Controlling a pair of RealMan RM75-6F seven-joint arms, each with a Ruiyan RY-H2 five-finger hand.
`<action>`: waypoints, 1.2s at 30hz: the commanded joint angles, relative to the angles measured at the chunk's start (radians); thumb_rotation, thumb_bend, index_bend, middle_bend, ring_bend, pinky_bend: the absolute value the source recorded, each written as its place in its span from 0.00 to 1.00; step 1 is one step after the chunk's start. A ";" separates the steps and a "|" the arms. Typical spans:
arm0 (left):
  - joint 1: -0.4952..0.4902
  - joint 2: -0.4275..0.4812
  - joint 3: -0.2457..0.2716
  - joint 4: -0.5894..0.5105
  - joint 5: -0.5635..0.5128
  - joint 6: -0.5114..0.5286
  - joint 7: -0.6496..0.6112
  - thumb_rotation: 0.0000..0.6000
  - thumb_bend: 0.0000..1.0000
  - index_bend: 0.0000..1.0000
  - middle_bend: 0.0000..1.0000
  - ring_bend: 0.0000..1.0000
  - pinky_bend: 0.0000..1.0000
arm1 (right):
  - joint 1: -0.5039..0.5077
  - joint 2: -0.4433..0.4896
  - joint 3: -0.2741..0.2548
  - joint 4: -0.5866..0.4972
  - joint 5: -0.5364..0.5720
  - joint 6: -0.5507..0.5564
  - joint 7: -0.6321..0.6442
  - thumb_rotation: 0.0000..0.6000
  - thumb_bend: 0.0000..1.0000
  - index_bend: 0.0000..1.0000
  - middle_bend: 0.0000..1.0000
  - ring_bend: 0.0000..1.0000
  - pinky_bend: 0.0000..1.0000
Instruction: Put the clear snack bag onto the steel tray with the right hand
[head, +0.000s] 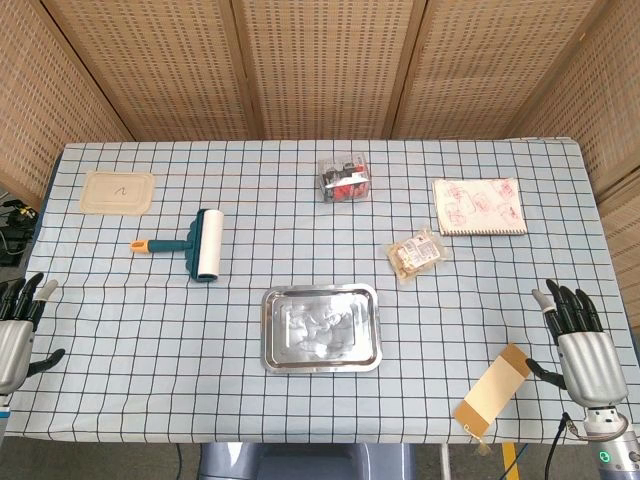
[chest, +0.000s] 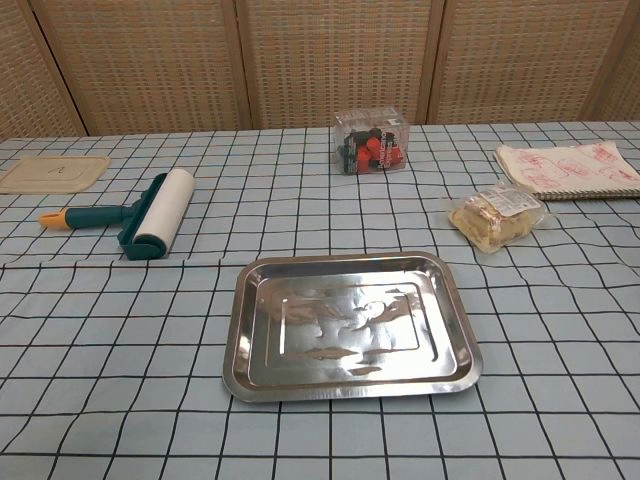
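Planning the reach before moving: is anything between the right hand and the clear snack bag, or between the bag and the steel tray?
Nothing visible blocks either path: only bare checked cloth between right hand, clear snack bag and steel tray.

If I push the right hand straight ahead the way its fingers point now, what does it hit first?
Probably nothing soon: the right hand points up the table's right edge over bare checked cloth. The notebook and clear snack bag lie left of that line, though depth is hard to judge.

Open cloth ahead of the right hand (head: 583, 345) along the table's right side; brown card (head: 492, 389) (just inboard) crowds its side.
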 joint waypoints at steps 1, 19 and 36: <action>0.000 0.002 0.001 -0.004 0.002 0.001 0.000 1.00 0.13 0.00 0.00 0.00 0.00 | 0.001 -0.001 -0.001 0.001 0.002 -0.003 0.001 1.00 0.08 0.00 0.00 0.00 0.00; 0.006 0.010 0.003 -0.013 0.014 0.016 -0.006 1.00 0.13 0.00 0.00 0.00 0.00 | 0.007 -0.007 -0.013 0.007 -0.014 -0.018 0.007 1.00 0.08 0.00 0.00 0.00 0.00; 0.006 0.016 -0.016 -0.005 -0.028 0.006 -0.034 1.00 0.13 0.00 0.00 0.00 0.00 | 0.307 -0.107 0.149 -0.022 0.140 -0.385 -0.098 1.00 0.10 0.11 0.00 0.00 0.00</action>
